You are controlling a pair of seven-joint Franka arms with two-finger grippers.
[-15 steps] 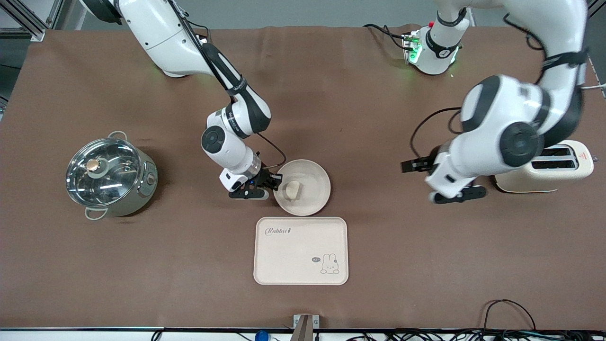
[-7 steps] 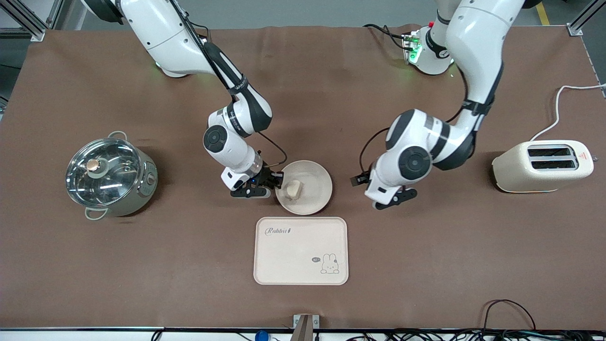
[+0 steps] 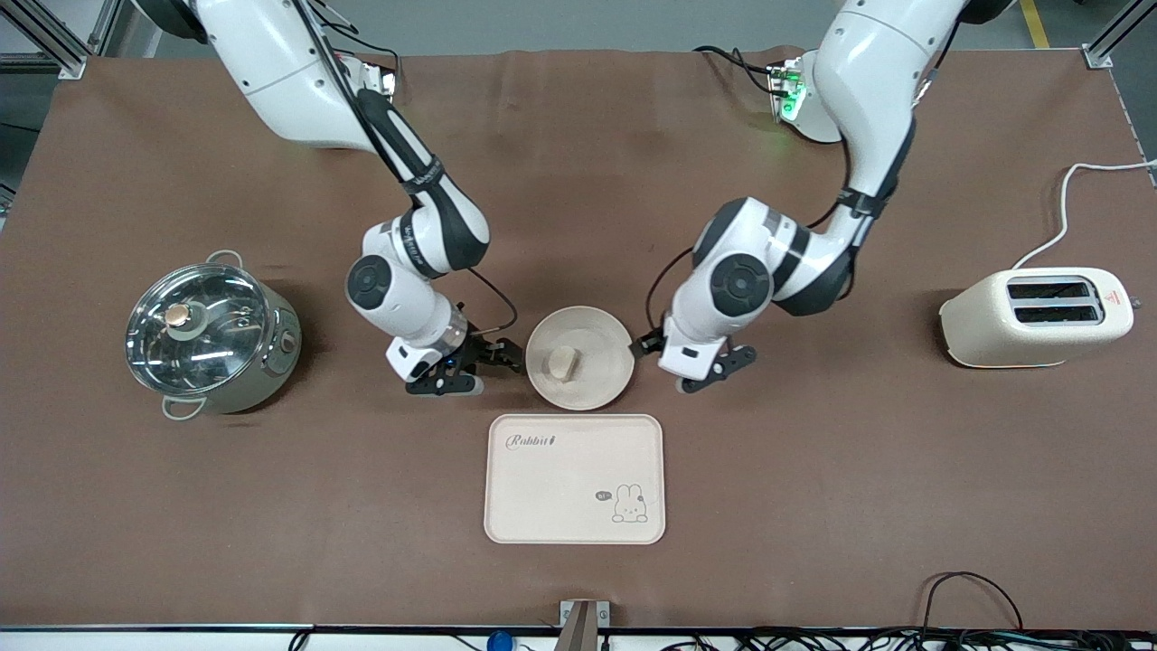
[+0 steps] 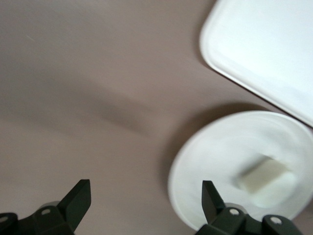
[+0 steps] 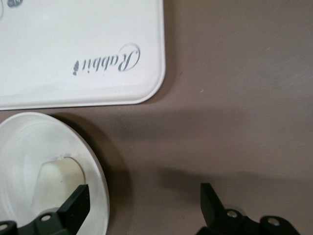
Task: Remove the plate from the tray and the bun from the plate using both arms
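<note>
- Now the brown table (image 3: 813,506) carries the Rabbit tray (image 3: 575,478), nearest the front camera.
- The plate (image 3: 598,342) sits off the tray, just beside it.
- The bun (image 3: 564,362) lies in the plate.
- Right gripper (image 3: 463,363) and left gripper (image 3: 698,362) flank the plate, both spread wide and empty.

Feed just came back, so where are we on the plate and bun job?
Done: the plate sits on the table, off the tray. In hand: nothing; the right end effector and left end effector flank the plate, both open. Left: the bun is on the plate.
</note>
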